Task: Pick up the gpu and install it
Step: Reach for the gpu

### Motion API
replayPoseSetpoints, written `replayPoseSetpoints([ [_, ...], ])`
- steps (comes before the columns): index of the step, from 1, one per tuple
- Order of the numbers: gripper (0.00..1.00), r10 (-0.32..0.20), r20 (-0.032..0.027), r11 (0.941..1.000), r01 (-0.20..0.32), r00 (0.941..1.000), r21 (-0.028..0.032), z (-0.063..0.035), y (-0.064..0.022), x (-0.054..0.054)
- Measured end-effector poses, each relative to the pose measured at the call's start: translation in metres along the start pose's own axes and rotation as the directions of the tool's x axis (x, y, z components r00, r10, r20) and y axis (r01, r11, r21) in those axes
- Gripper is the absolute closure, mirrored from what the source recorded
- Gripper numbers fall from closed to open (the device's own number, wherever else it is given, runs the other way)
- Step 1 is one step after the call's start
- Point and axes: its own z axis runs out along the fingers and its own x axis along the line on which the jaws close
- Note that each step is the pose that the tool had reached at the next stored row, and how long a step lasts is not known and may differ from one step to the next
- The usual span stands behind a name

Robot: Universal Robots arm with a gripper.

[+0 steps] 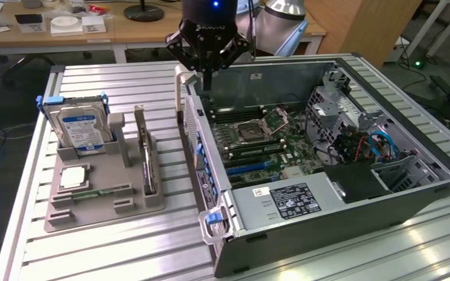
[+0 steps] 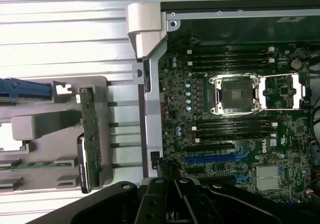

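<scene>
The gpu (image 1: pixel 145 157) stands on edge in a slot of the grey holder (image 1: pixel 104 218) at the exterior view's left; it is a thin long card with a pale bracket end. In the wrist view the gpu (image 2: pixel 90 136) shows edge-on, dark at one end. My gripper (image 1: pixel 207 83) hangs above the back left corner of the open computer case (image 1: pixel 319 234), to the right of the gpu and well apart from it. Its fingers are shut together with nothing between them. The motherboard (image 2: pixel 235 134) lies exposed with a blue expansion slot (image 2: pixel 210 159).
A silver hard drive (image 1: pixel 82 130) with a blue-white label stands upright in the holder's back left. A square chip (image 1: pixel 75 176) and a green memory stick (image 1: pixel 92 194) lie in the holder. A grey post (image 2: pixel 145 32) stands at the case's corner. All rests on a ribbed metal table (image 1: pixel 115 257).
</scene>
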Motion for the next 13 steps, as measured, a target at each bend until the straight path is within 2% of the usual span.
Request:
replayPoseSetpoints([
  [13, 0.90, 0.000, -0.0001, 1.0000, 0.000, 1.0000, 0.0000, -0.0001, -0.0012, 0.0089],
])
